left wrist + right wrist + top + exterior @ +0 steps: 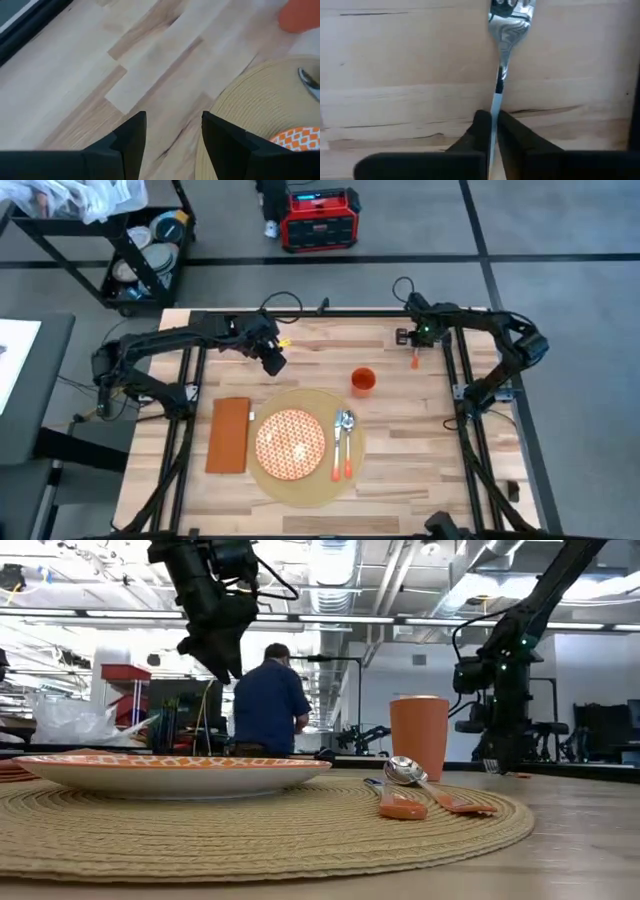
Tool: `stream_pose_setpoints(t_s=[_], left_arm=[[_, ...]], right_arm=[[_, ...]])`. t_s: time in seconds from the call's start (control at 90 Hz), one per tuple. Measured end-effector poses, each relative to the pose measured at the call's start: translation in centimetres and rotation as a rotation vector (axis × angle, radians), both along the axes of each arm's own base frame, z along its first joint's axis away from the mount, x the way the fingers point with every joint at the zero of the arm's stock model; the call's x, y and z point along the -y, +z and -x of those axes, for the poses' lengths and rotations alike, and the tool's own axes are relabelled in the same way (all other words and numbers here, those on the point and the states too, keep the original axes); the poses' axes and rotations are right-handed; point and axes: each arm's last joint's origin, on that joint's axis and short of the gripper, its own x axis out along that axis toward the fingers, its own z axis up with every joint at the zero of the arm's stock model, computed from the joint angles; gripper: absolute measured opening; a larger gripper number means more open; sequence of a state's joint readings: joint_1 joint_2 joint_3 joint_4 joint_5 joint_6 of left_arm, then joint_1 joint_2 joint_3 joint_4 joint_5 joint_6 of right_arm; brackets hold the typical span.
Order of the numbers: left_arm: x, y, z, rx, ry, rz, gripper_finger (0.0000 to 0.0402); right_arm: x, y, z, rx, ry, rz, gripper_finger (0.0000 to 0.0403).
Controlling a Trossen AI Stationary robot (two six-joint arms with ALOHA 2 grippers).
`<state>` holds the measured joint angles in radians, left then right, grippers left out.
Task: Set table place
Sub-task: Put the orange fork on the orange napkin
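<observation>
On the table [400, 480] lies the round tan place [300, 480], bearing an orange-and-white patterned plate [290, 442] and, to the plate's right, a spoon [347, 423] and another orange-handled utensil [336, 460]. A rust-orange napkin [228, 435] lies left of it, and an orange cup [362, 382] stands beyond it. My left gripper [272, 362] hangs open above bare wood, just beyond the place [250, 110] and slightly to its left. At the far right of the table my right gripper [412, 345] is shut on a fork [510, 20] with an orange handle [413, 363]. My right gripper pinches the fork's thin metal neck [496, 100] between its two fingers, just behind the head. The fingers come down from above and lie across the fork. The fork sits low at the table's surface; I cannot tell whether it rests on the wood.
Black frame rails [188, 430] [465, 430] cross the table on both sides of the place. Bare wood lies between the cup and the right rail. Beyond the table a person [268, 705] stands in the room; a red box [318, 218] and a cart [140, 250] stand on the floor.
</observation>
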<state>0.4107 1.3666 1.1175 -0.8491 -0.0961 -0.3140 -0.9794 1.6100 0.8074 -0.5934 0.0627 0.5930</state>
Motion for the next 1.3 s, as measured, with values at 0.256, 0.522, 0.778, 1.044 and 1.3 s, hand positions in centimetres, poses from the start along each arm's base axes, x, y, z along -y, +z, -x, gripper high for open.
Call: stream_pose_setpoints(t_s=[0.256,0.522,0.778,1.044,1.3], left_arm=[[-0.3,-0.1,-0.2,0.044,0.022,0.017,0.0170],[-1.9,-1.5,-0.2,0.289,0.070,0.137,0.0171],[-3.2,-2.4,0.4,0.694,0.168,0.188,0.0171],[-3.5,-3.2,0.9,0.950,0.226,0.226,0.0171],[-3.2,-3.1,0.6,0.971,0.247,0.218,0.0171]], right_arm=[[0.1,4.6,-1.7,0.195,0.093,0.094,0.0000],[-1.7,12.2,-7.6,0.406,0.302,0.212,0.0000],[-5.4,16.4,-13.5,0.552,0.451,0.269,0.0000],[-6.4,15.3,-19.0,0.590,0.545,0.197,0.0000],[-5.7,16.1,-23.6,0.632,0.635,0.217,0.0000]])
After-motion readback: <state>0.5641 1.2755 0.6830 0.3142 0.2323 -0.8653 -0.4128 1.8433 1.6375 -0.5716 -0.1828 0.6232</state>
